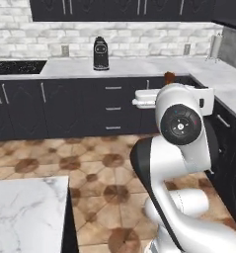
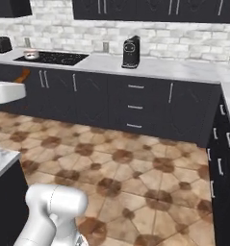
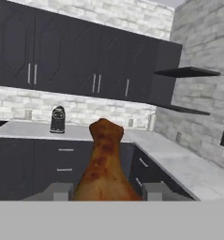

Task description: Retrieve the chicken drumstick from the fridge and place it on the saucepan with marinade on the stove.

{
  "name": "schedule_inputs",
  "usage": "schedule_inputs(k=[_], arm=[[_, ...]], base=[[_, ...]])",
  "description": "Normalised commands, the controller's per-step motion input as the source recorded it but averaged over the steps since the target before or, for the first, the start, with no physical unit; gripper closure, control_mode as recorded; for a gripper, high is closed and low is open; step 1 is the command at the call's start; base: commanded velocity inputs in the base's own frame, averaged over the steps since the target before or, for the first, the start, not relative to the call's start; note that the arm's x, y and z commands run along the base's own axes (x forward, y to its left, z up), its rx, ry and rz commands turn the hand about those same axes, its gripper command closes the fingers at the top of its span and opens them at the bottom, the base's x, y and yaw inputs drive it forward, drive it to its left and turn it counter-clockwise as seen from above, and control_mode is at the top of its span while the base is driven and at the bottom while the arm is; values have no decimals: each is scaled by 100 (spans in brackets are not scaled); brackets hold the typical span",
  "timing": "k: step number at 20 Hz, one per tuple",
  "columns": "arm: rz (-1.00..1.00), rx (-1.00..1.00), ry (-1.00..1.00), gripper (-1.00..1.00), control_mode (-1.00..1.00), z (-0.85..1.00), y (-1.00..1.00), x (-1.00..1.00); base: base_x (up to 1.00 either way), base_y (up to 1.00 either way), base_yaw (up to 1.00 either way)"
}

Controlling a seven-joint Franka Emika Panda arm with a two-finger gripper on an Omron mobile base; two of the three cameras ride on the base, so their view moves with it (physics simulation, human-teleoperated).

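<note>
While the gripper (image 3: 104, 192) clamps the brown, stiff-looking chicken drumstick (image 3: 103, 164) (probably greasy), its narrow end projects beyond the jaws.

Open floor (image 2: 135, 158) gives free passage; coffee machine (image 2: 131, 52) stands on the counter (image 2: 184, 69) beside the stove (image 2: 54, 58)

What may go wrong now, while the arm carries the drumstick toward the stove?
1. The gripper pinches only the thick end of the drumstick; the long free end may swing or slip out while the base drives.
2. The stove and the saucepan lie far to the left, so a drop would hit the floor.
</note>
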Motion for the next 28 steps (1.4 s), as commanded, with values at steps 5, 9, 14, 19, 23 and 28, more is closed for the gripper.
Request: schedule_inputs(k=[5,9,14,19,23,28], arm=[[0,0,0,100,100,0,0,0],[0,0,0,100,100,0,0,0],[0,0,0,100,100,0,0,0],[0,0,0,100,100,0,0,0],[0,0,0,100,100,0,0,0],[0,0,0,100,100,0,0,0]], base=[[100,0,12],[100,0,18],[100,0,21],[100,3,18],[100,18,13],[100,42,5]])
